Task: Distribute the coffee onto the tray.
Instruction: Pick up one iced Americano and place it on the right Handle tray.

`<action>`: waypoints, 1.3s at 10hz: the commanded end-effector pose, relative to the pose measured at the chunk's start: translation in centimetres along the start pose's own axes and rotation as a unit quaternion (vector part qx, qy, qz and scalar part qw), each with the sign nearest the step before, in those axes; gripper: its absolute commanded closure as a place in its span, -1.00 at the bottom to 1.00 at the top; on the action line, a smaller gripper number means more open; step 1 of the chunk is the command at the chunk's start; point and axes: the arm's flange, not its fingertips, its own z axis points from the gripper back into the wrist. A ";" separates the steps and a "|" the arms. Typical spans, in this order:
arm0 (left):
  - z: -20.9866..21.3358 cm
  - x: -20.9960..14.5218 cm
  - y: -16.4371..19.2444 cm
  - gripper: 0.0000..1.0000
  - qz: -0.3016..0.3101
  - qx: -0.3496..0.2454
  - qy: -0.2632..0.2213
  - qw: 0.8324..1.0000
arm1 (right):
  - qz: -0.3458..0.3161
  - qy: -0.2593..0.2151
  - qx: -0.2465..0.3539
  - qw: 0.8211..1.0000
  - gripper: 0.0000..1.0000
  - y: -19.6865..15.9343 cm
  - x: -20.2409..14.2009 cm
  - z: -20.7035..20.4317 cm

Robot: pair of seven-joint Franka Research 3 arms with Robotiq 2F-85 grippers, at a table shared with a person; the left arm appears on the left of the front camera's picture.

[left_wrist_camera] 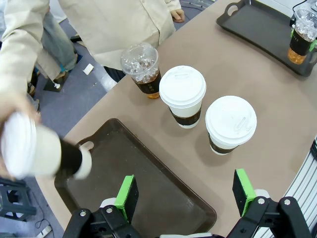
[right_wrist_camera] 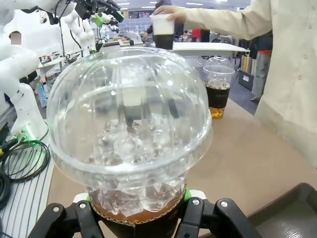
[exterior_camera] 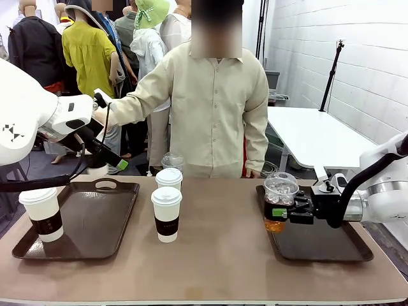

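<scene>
My right gripper [exterior_camera: 294, 209] is shut on a clear dome-lidded iced coffee [exterior_camera: 279, 201] at the left end of the right tray [exterior_camera: 331, 245]. In the right wrist view that cup [right_wrist_camera: 129, 129] stands between my fingers [right_wrist_camera: 74, 218]. My left gripper [left_wrist_camera: 185, 196] hangs open and empty over the left tray [left_wrist_camera: 148, 183], raised high at the left [exterior_camera: 108, 153]. A person's hand holds a white paper cup [left_wrist_camera: 34, 148] beside it. One paper cup [exterior_camera: 41, 213] stands on the left tray [exterior_camera: 95, 223]. Two paper cups [exterior_camera: 167, 213] [exterior_camera: 169, 178] and a second iced cup [exterior_camera: 172, 160] stand mid-table.
The person stands at the far side of the table, one arm stretched toward my left arm [exterior_camera: 38, 118]. Bare brown tabletop [exterior_camera: 217, 255] lies between the two trays. Most of the right tray's floor is bare.
</scene>
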 end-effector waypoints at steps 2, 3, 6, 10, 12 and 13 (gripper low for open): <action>0.0 -0.1 0.0 -1.00 0.001 -0.002 0.002 1.000 | 0.000 0.000 0.000 1.000 -0.24 0.0 0.0 0.0; 0.0 -0.1 0.0 -1.00 0.001 -0.002 0.002 1.000 | 0.002 0.007 -0.007 1.000 -0.24 -0.4 -0.6 0.7; 0.0 -0.1 0.0 -1.00 0.001 -0.002 0.002 1.000 | 0.008 0.022 -0.012 1.000 -0.24 -0.3 -2.7 3.6; 0.0 -0.1 0.0 -1.00 0.001 -0.002 0.002 1.000 | 0.031 0.018 -0.009 0.999 -0.24 -1.0 -6.4 6.2; 0.0 -0.1 0.0 -1.00 0.001 -0.002 0.002 1.000 | 0.054 -0.005 -0.009 0.998 -0.24 -1.8 -7.4 7.1; 0.0 -0.1 0.0 -1.00 0.001 -0.002 0.002 1.000 | 0.061 -0.007 -0.010 0.998 -0.24 -2.1 -7.8 7.2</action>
